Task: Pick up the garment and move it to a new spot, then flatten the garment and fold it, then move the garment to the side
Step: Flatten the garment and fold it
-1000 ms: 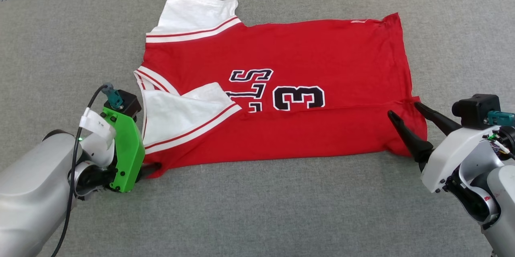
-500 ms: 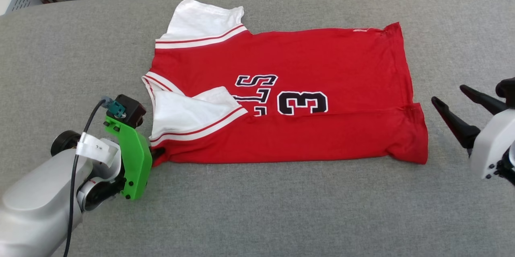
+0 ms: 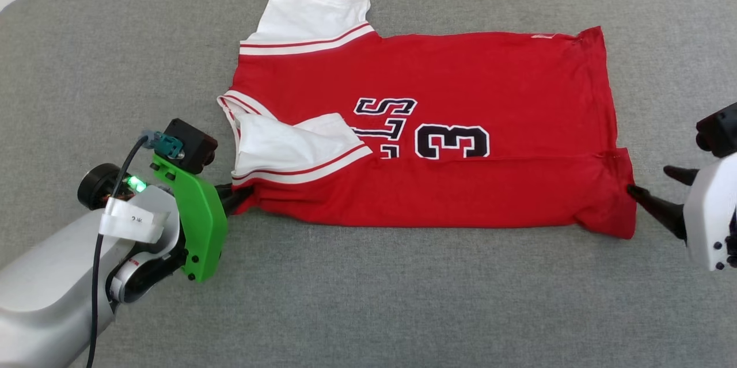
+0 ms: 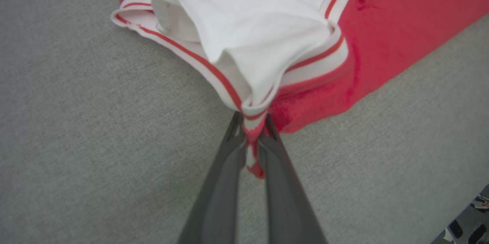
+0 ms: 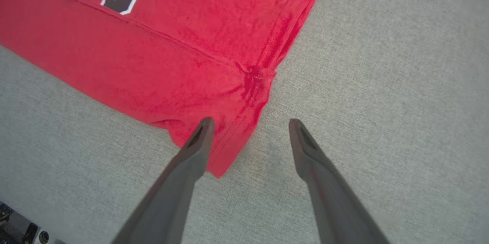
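Two grippers sit at opposite ends of the garment (image 3: 460,68), which lies nearly flat on the grey cloth-covered surface (image 3: 368,299), collar to the left and hem to the right. I see its near edge folded up onto the body, and the fold line cuts through the black lettering (image 3: 452,142) on the chest. The far white sleeve (image 3: 311,11) spreads flat, while the near white sleeve (image 3: 288,146) is doubled back over the red front.

My left gripper (image 3: 236,198) is at the near left corner with its fingers pressed together on a bunch of fabric. In the left wrist view the striped trim (image 4: 214,72) and some red cloth are pinched between them, and the sleeve puckers up from that pinch.

My right gripper (image 3: 649,181) is at the near right corner with its fingers spread wide, clamping nothing. In the right wrist view one finger lies over the hem corner and the other over bare grey surface just beside the hem edge. I cannot tell whether either fingertip touches the cloth.
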### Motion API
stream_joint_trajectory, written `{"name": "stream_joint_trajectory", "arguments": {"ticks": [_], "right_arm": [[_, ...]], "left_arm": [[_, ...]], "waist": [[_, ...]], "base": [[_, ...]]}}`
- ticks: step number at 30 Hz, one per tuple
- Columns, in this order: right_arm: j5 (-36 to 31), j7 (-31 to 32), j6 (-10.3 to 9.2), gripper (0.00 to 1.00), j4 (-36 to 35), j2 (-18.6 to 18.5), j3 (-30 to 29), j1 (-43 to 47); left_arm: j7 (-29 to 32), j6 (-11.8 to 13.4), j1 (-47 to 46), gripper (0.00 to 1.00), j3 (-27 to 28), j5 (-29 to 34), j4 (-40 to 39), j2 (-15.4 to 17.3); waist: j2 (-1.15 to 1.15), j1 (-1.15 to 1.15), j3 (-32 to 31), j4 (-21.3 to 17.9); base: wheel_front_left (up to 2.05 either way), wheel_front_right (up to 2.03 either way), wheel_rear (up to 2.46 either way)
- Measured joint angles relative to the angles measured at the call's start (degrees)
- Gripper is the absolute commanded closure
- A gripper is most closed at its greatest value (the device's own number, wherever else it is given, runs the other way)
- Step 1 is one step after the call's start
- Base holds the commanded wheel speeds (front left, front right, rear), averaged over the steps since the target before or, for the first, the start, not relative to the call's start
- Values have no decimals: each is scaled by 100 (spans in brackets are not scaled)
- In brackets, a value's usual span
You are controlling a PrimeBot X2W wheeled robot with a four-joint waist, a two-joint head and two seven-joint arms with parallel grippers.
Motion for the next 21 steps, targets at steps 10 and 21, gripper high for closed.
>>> {"name": "stream_joint_trajectory", "arguments": {"ticks": [10,21], "right_arm": [[-276,37,-1,0,1054,579,611,-297],[-133,-523,1,100,1584,620,1000,-483]], "left_arm": [[-76,64,-26,100,1,102,-109,-11],[-312,62,-5,100,-7,191,155,-88]], "waist": [[0,0,363,133],[0,0,426,155]], "base": [[0,0,0],[0,0,0]]}}
